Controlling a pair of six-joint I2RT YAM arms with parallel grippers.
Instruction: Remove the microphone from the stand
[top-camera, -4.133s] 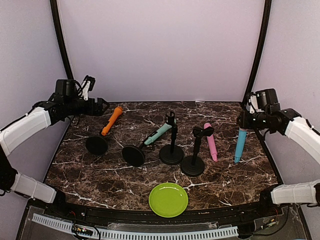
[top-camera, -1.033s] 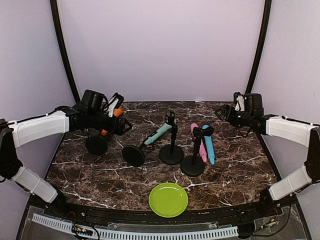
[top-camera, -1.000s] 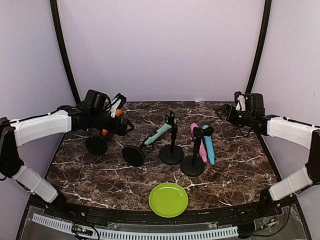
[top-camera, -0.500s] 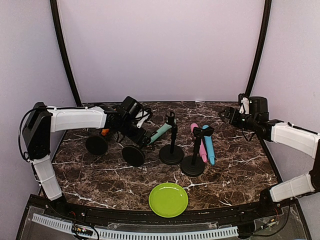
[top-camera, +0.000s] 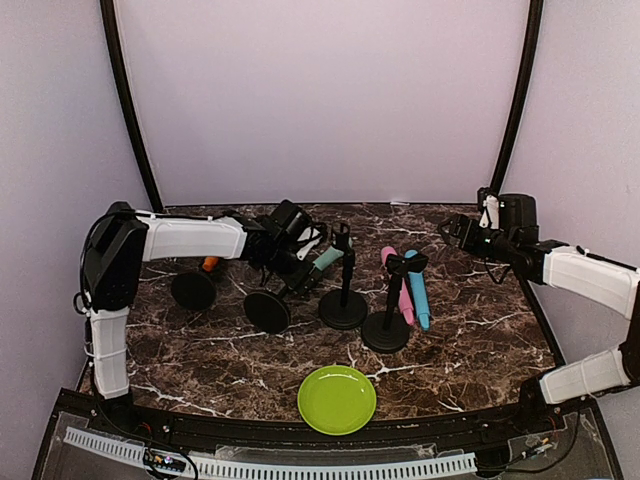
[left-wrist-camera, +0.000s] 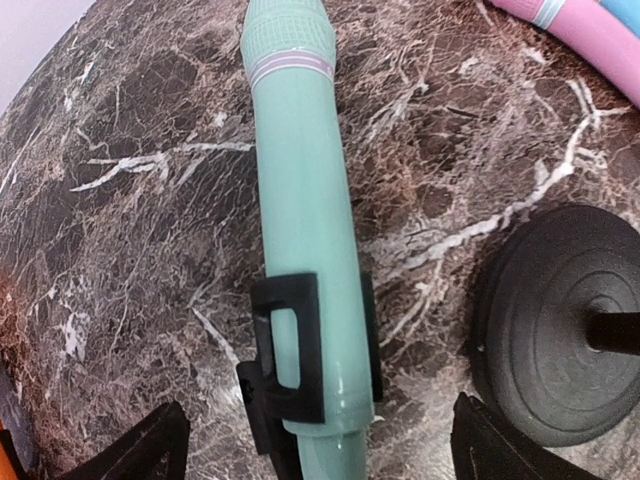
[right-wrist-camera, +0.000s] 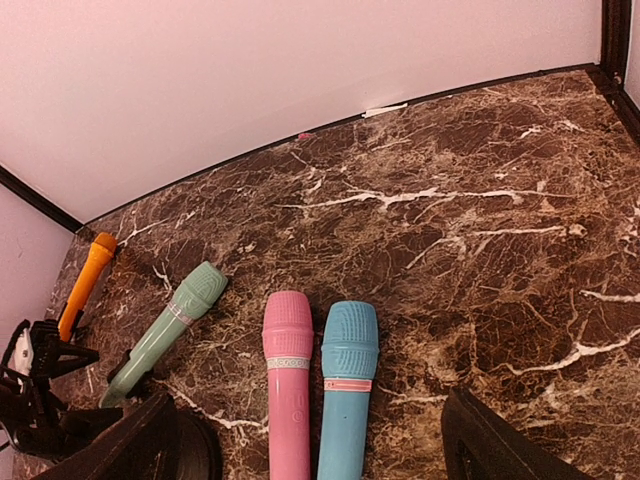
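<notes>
A mint-green microphone (left-wrist-camera: 298, 200) sits tilted in the black clip (left-wrist-camera: 292, 350) of a stand whose round base (top-camera: 267, 312) rests on the marble. My left gripper (left-wrist-camera: 318, 452) is open, its fingertips (left-wrist-camera: 140, 455) wide on either side of the microphone's lower handle at the clip, not touching it. In the top view the left gripper (top-camera: 304, 260) hovers over the green microphone (top-camera: 324, 262). My right gripper (top-camera: 450, 228) is open at the back right, holding nothing, and looks down on a pink microphone (right-wrist-camera: 290, 380) and a blue microphone (right-wrist-camera: 345, 390) lying side by side.
Two empty stands (top-camera: 343, 300) (top-camera: 386, 325) are at the middle, a stand base (top-camera: 193, 290) at the left. An orange microphone (right-wrist-camera: 85, 280) lies at the back left. A green plate (top-camera: 337, 399) sits near the front edge.
My left arm has swung right from the orange microphone to the green one in its stand, and its jaws opened slightly. The right arm moved left, and the blue microphone now lies beside the pink one.
</notes>
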